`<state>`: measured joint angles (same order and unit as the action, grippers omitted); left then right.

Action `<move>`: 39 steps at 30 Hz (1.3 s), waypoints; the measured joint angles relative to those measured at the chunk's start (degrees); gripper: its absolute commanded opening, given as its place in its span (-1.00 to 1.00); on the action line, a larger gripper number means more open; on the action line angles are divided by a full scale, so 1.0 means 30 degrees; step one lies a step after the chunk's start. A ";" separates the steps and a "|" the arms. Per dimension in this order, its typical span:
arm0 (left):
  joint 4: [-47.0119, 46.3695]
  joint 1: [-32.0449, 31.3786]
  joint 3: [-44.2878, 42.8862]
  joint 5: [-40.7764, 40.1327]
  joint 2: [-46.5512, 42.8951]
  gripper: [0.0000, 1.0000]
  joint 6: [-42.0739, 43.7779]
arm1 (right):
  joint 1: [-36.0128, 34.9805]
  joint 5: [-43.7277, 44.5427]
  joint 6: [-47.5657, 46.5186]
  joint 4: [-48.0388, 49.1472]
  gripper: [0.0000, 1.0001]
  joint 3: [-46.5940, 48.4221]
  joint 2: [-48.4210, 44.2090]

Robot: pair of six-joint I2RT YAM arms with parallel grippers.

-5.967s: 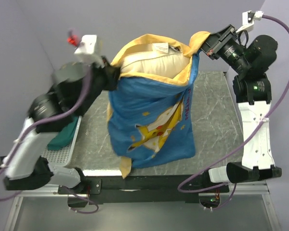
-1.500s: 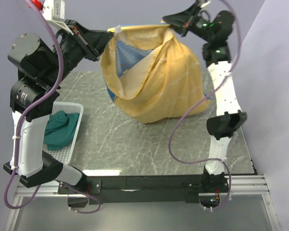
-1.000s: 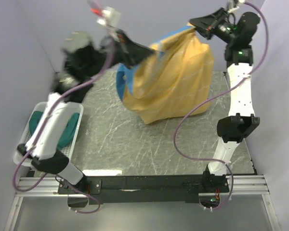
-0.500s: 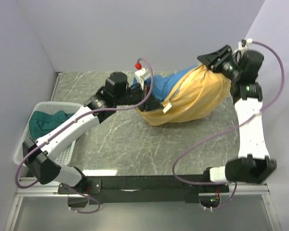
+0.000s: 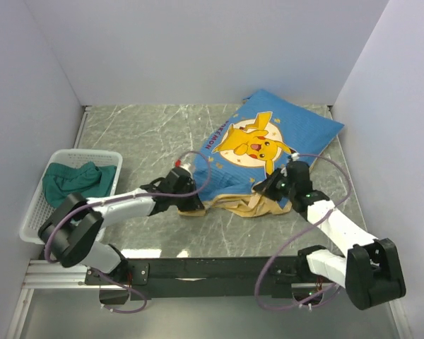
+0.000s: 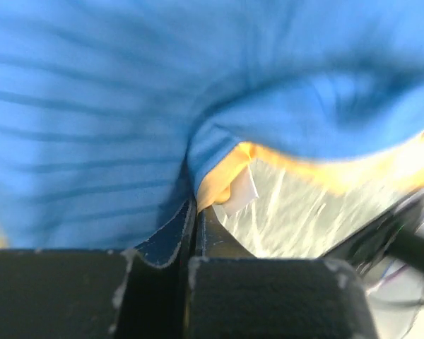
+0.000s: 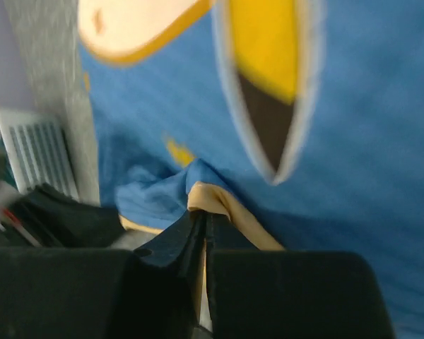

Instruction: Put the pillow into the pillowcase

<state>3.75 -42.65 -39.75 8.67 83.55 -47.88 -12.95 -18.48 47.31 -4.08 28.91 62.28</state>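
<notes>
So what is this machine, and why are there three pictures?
It is a robot with two arms. One picture looks down from above; the other two come from little cameras on each wrist. On the grey table lies a blue Pikachu pillowcase. The left fingers and the right fingers are each shut on its near edge. At the left, a white basket holds a green cloth.

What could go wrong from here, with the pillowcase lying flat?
The left fingers and right fingers each pinch only a thin fold of the pillowcase hem; a pull could slip it free. The mouth lies bunched toward the arms, so the pillow, unseen here, might slide out.
</notes>
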 measured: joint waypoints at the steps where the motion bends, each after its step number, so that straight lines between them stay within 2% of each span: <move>1: 0.0095 0.0401 0.0000 -0.0372 -0.0444 -0.98 -0.0131 | -0.0685 0.0233 0.0087 0.0044 -1.00 -0.0087 -0.0168; 3: 0.0248 0.1814 -0.0058 -0.0816 -0.1508 -0.98 -0.0313 | -0.2747 0.0969 0.0299 0.0503 -1.00 0.0000 -0.0758; 7: 0.1151 0.6186 -0.1559 -0.1246 -0.2696 -0.98 -0.0066 | -0.7890 0.2754 0.0699 0.0962 -1.00 0.1042 -0.1392; 9: 0.1610 0.8189 -0.2973 -0.1151 -0.2477 -0.98 0.0233 | -1.1023 0.3643 0.0823 0.1078 -1.00 0.2455 -0.0576; 11: 0.1792 0.9836 -0.4073 -0.0838 -0.2164 -0.96 0.0444 | -1.3136 0.4335 0.0758 0.1093 -1.00 0.4036 0.0678; 12: 0.2047 1.0608 -0.4597 -0.0335 -0.1967 -0.89 0.0546 | -1.4098 0.4874 0.0685 0.1209 -0.98 0.5107 0.1574; 13: 0.2382 1.1315 -0.5107 0.0160 -0.1741 -0.63 0.0583 | -1.4753 0.5231 0.0510 0.1355 -0.89 0.6288 0.2659; 14: 0.2667 1.1774 -0.5559 0.0372 -0.1523 -0.40 0.0707 | -1.5089 0.5384 0.0342 0.1450 -0.63 0.7198 0.3490; 15: 0.3126 1.2138 -0.6222 0.0714 -0.1144 -0.32 0.0954 | -1.5460 0.5479 0.0117 0.1319 -0.60 0.8422 0.4590; 16: 0.3548 1.2407 -0.7031 0.0918 -0.0678 -0.14 0.1217 | -1.5701 0.5435 -0.0109 0.1217 -0.55 0.9173 0.5377; 17: 0.3745 1.2604 -0.7956 0.1107 -0.0175 0.01 0.1501 | -1.5890 0.5100 -0.0495 0.1056 -0.29 0.9821 0.6142; 18: 0.3767 1.2677 -0.8495 0.1173 0.0036 0.24 0.1865 | -1.6036 0.5005 -0.0590 0.1020 -0.13 0.9908 0.6295; 20: 0.4153 1.2692 -0.9355 0.1173 0.0087 0.29 0.2492 | -1.6298 0.4663 -0.1064 0.0495 0.24 0.9945 0.6448; 22: 0.4816 1.2684 -1.0040 0.1027 -0.0284 0.39 0.3140 | -1.6429 0.4364 -0.1647 -0.0022 0.34 0.9879 0.6091; 23: 0.5136 1.2670 -1.0309 0.0860 -0.0561 0.44 0.3351 | -1.6429 0.4313 -0.1960 -0.0350 0.46 0.9894 0.5850; 26: 0.5982 1.2641 -1.0659 -0.0160 -0.1610 0.36 0.3774 | -1.6429 0.4663 -0.2994 -0.2011 0.61 1.0331 0.4685; 27: 0.6237 1.2641 -1.0673 -0.0576 -0.2091 0.27 0.3854 | -1.6429 0.4903 -0.3264 -0.2463 0.62 1.0579 0.4393; 31: 0.6411 1.2211 -1.0506 -0.1501 -0.3534 0.21 0.3869 | -1.5591 0.6025 -0.4299 -0.3847 0.69 1.1504 0.3198; 35: 0.5588 0.9231 -0.9231 -0.2470 -0.3869 0.23 0.3366 | -1.2087 0.6470 -0.4845 -0.4364 0.79 1.1395 0.2339; 36: 0.5370 0.8415 -0.8641 -0.2565 -0.3861 0.28 0.3155 | -1.1242 0.6681 -0.4940 -0.4379 0.80 1.1191 0.2135; 37: 0.4932 0.7293 -0.7657 -0.2718 -0.3861 0.33 0.2951 | -1.0579 0.6870 -0.4998 -0.4459 0.99 1.0907 0.1902; 38: 0.4809 0.6674 -0.6972 -0.2798 -0.3912 0.36 0.2739 | -1.0076 0.6965 -0.5005 -0.4437 0.99 1.0462 0.1603; 39: 0.4605 0.5967 -0.6156 -0.2929 -0.3963 0.48 0.2572 | -0.9792 0.7023 -0.4932 -0.4306 0.99 0.9821 0.1151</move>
<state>17.56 -24.75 -58.22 -0.12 71.66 -40.16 -42.33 2.59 32.51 -16.99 58.37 65.73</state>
